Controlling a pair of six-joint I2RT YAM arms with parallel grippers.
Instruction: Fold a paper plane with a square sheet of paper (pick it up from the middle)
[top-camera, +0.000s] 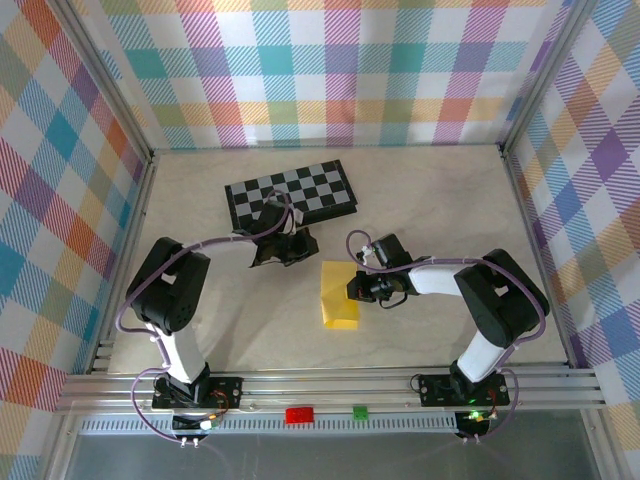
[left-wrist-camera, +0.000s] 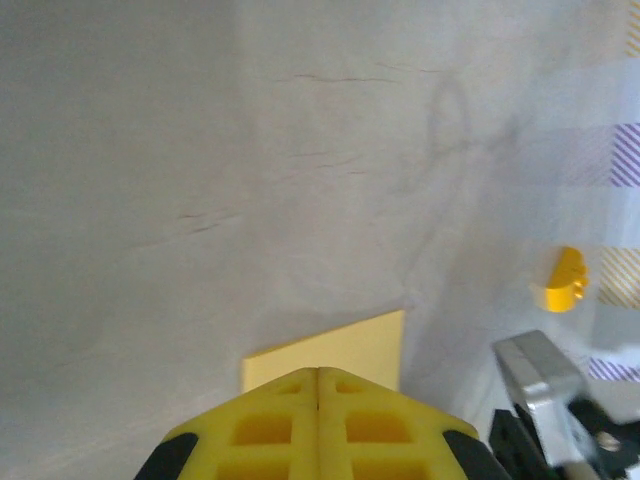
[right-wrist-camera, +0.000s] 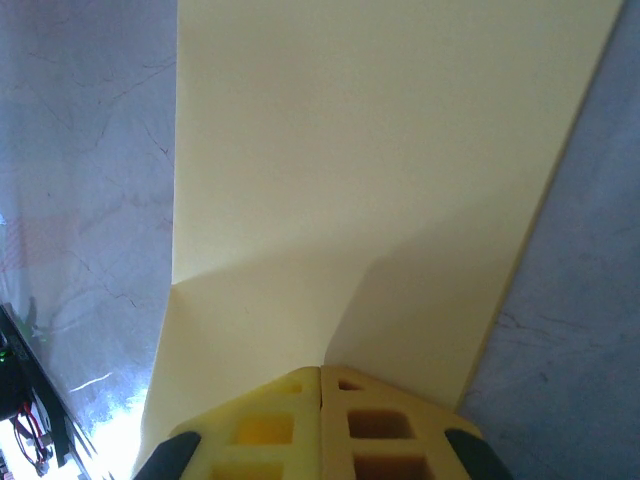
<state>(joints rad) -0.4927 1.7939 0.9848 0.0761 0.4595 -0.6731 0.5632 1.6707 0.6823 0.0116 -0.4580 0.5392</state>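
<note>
We note the sheet (top-camera: 339, 295) lying at centre frame, below the chessboard (top-camera: 291, 192). Right gripper (right-wrist-camera: 321, 371) closed, tips over the sheet. Left gripper (left-wrist-camera: 318, 373) closed, empty, upper left of the sheet, near its corner

Left hand (left-wrist-camera: 318, 374) and right hand (right-wrist-camera: 320, 371) both closed.

The square sheet of paper (top-camera: 338, 296) lies before the chessboard (top-camera: 292, 192).

One sheet of paper (top-camera: 339, 295); one chessboard (top-camera: 292, 192) at eleven o'clock from it; one orange block (left-wrist-camera: 561, 281); two grippers, the left gripper (left-wrist-camera: 318, 372) and right gripper (right-wrist-camera: 321, 368); one red marker (top-camera: 298, 414); one green marker (top-camera: 360, 411).
</note>
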